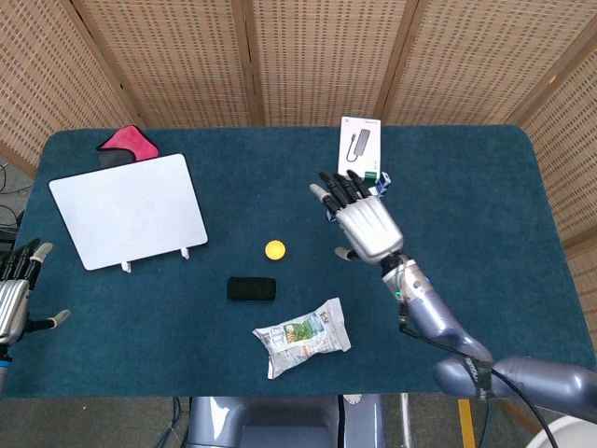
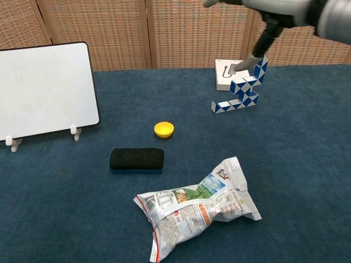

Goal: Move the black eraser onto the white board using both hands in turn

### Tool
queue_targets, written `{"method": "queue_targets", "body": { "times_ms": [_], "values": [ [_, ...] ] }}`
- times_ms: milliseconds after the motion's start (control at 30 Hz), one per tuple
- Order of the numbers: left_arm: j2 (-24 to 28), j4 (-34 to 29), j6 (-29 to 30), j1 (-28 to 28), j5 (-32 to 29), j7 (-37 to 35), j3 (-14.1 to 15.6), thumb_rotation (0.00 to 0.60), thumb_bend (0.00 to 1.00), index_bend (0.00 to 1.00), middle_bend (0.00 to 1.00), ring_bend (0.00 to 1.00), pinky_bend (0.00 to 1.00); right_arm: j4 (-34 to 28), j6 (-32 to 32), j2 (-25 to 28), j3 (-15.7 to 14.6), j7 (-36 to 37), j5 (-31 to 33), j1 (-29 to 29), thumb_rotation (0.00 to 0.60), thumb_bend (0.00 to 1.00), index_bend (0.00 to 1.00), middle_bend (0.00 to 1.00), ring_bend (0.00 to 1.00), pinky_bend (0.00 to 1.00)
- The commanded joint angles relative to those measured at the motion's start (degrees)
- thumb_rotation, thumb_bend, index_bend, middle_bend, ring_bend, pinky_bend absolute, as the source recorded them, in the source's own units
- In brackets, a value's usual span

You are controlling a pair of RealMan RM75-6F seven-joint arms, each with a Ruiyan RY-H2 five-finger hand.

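Observation:
The black eraser (image 1: pixel 252 288) (image 2: pixel 137 159) lies flat on the blue table, below a small yellow cap, with nothing touching it. The white board (image 1: pixel 129 210) (image 2: pixel 46 89) stands on small feet at the left. My right hand (image 1: pixel 365 222) is raised well to the right of the eraser, fingers spread and empty; in the chest view only part of it (image 2: pixel 263 33) shows at the top edge. My left hand (image 1: pixel 16 297) hangs at the far left table edge, fingers apart, holding nothing.
A yellow cap (image 1: pixel 274 249) lies just above the eraser. A crumpled snack bag (image 1: pixel 301 337) sits in front of it. A blue-and-white twist puzzle (image 2: pixel 240 87) and a white box (image 1: pixel 360 148) lie at the back right. A pink cloth (image 1: pixel 128 142) lies behind the board.

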Motion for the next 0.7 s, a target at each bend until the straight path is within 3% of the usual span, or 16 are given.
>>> {"method": "queue_targets", "body": {
  "times_ms": [33,200,333,400,500,700],
  "values": [
    [-0.2,0.5,-0.2,-0.3,0.7,-0.5,0.2,0.600,0.01,0.00,0.00,0.00,0.00,11.8,12.1,6.1,-7.4,22.7,-16.8,-12.8,0.600,0.00,0.00,0.00,0.00,0.00],
    [-0.7,1.9,-0.7,-1.4,3.3,-2.3,0.5,0.600,0.01,0.00,0.00,0.00,0.00,25.3,21.3,4.3,-11.4,36.2,-18.7,-22.7,0.600,0.00,0.00,0.00,0.00,0.00],
    [-0.8,2.8,-3.3,-4.0,6.9,-4.1,1.1,0.600,0.00,0.00,0.00,0.00,0.00,31.1,26.2,2.4,-14.1,46.4,-18.3,-30.5,0.600,0.00,0.00,0.00,0.00,0.00],
    [-0.7,1.0,-9.4,-9.4,12.3,-6.4,1.8,0.600,0.00,0.00,0.00,0.00,0.00,28.7,31.2,3.4,-16.0,47.6,-19.3,-35.7,0.600,0.00,0.00,0.00,0.00,0.00],
    [-1.3,-1.4,-14.7,-14.2,14.6,-6.1,1.5,0.600,0.00,0.00,0.00,0.00,0.00,25.7,34.3,5.7,-15.8,45.4,-21.2,-37.2,0.600,0.00,0.00,0.00,0.00,0.00],
    [-6.4,-4.9,-23.3,-21.2,9.8,3.3,-1.3,0.600,0.00,0.00,0.00,0.00,0.00,23.5,36.6,7.3,-14.7,46.5,-22.9,-39.1,0.600,0.00,0.00,0.00,0.00,0.00]
  ]
}}
